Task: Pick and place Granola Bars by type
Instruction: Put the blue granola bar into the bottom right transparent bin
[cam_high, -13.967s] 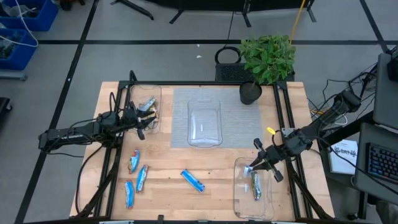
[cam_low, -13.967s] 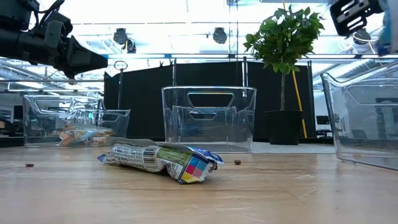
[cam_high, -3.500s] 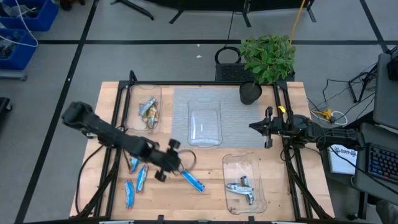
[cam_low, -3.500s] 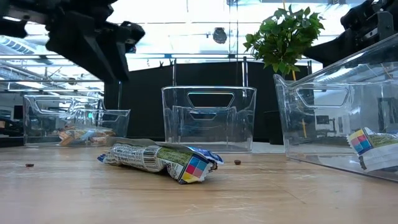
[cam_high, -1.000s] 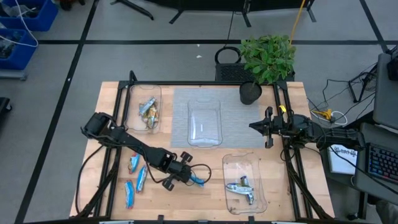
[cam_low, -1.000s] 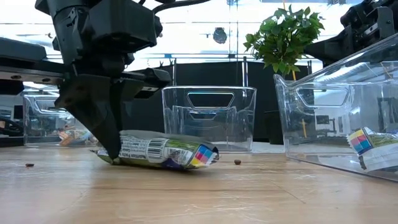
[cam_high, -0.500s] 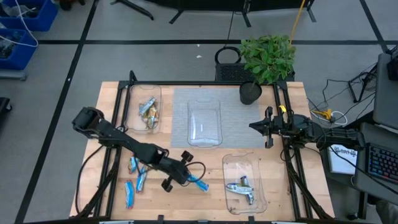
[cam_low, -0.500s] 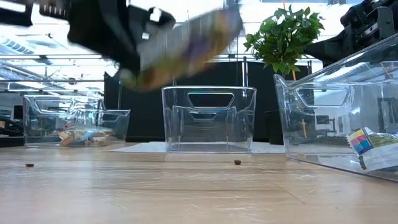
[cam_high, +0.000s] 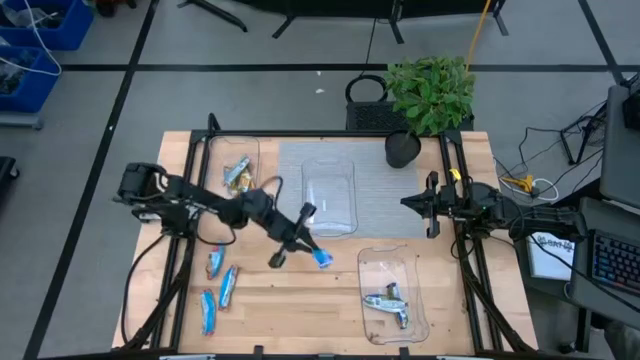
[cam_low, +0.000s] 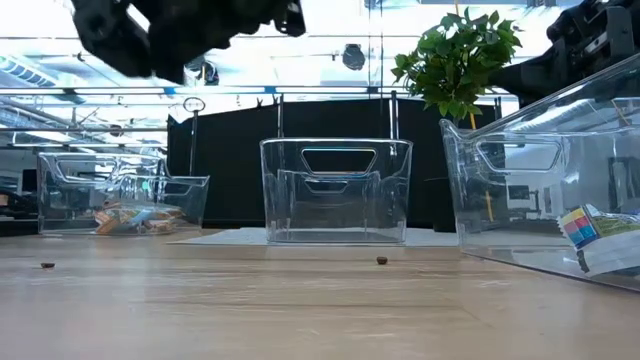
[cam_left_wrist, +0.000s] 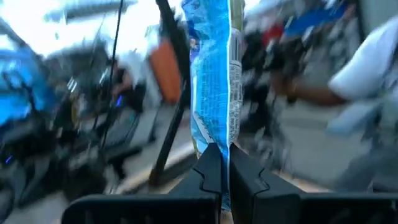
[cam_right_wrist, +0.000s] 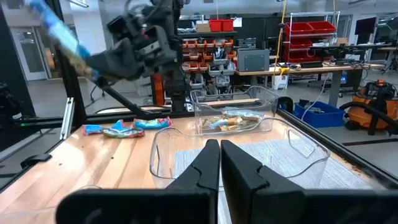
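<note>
My left gripper (cam_high: 308, 246) hangs over the table's middle, just near of the empty centre tray (cam_high: 330, 195), and is shut on a blue granola bar (cam_high: 322, 259). In its wrist view the bar (cam_left_wrist: 214, 74) sticks out past the gripper (cam_left_wrist: 222, 167). Three more blue bars (cam_high: 215, 264) lie flat on the table's near left. Tan bars (cam_high: 237, 178) lie in the far left tray. Silver bars (cam_high: 388, 300) lie in the near right tray. My right gripper (cam_high: 430, 205) waits shut at the table's right side. My left gripper pinches the blue bar by one end (cam_left_wrist: 219, 148) between its two fingers. The fingers point about level, and the bar runs on past them in line with them. The bar is lifted clear of the table.
A potted plant (cam_high: 425, 100) stands at the far right corner. A grey mat (cam_high: 380, 190) lies under the centre tray. In the low view the near right tray (cam_low: 545, 190) stands closest, with a silver bar (cam_low: 590, 228) inside.
My left gripper has risen from the table with the blue bar and gone toward the far edge, nearer the centre tray. It has tipped from pointing down to about level. The bar, lying on the table a second ago, is now lifted clear.
</note>
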